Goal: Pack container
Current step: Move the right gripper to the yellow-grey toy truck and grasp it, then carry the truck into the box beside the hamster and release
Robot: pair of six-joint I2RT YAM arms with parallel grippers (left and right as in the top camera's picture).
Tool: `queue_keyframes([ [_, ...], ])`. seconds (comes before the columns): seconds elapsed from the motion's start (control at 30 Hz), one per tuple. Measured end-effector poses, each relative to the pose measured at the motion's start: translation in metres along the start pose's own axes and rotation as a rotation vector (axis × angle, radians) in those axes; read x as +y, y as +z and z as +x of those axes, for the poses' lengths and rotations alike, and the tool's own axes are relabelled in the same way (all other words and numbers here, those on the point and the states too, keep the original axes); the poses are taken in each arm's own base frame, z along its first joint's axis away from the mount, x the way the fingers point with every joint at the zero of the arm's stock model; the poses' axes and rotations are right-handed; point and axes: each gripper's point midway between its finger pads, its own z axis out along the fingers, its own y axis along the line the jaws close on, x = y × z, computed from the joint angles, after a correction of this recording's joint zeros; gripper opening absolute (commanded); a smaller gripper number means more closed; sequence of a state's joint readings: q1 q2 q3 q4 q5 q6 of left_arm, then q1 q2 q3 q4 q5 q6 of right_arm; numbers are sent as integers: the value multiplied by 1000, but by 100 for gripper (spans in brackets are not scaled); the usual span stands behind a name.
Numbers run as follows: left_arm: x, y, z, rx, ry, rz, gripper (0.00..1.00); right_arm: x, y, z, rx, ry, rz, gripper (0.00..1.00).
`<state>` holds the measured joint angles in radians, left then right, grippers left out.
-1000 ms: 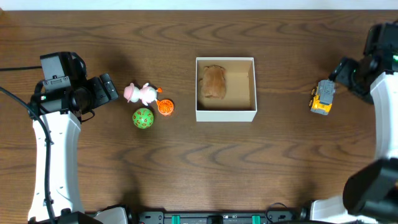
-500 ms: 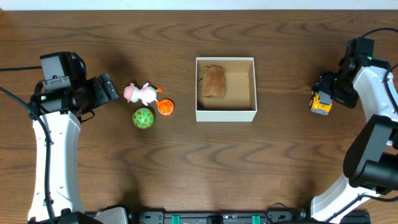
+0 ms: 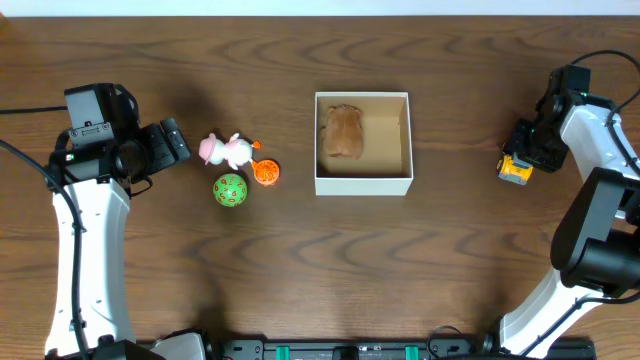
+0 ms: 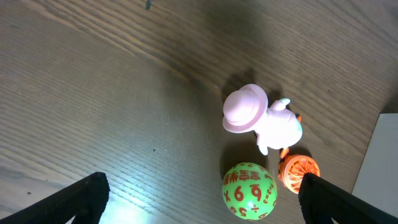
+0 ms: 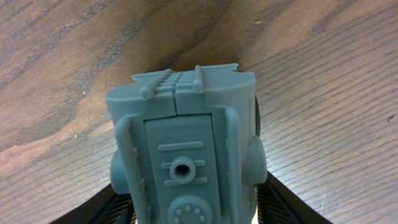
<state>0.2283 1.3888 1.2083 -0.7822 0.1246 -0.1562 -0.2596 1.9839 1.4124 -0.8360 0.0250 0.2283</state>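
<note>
The container (image 3: 363, 183) is a white-walled square box with a brown inside at the table's middle, and a brown furry toy (image 3: 344, 131) lies in its left half. A yellow and grey toy truck (image 3: 515, 170) stands on the table at the right. My right gripper (image 3: 527, 148) is down over it, and the truck's grey part (image 5: 186, 155) fills the space between the jaws, which press its sides. My left gripper (image 4: 199, 205) is open and empty, held above the table left of a pink pig toy (image 4: 261, 121), a green number ball (image 4: 249, 191) and an orange ball (image 4: 297, 173).
The pig toy (image 3: 225, 150), the green ball (image 3: 230, 189) and the orange ball (image 3: 265, 173) lie close together left of the container. Bare wood lies between the container and the truck.
My right arm has swung in from the right edge and come down over the toy truck, with its jaws round it. The left arm and the other toys have not moved.
</note>
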Motion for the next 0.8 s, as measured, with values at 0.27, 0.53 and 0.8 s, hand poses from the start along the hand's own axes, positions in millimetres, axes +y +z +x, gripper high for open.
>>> queue_keyframes([
  [0.27,0,0,0,0,0,0,98,8,-22,-3,-45,-17,-14,32],
  [0.53,0,0,0,0,0,0,98,79,-138,3,-299,-151,-157,31],
  [0.8,0,0,0,0,0,0,98,180,-196,49,-430,-401,-323,33],
])
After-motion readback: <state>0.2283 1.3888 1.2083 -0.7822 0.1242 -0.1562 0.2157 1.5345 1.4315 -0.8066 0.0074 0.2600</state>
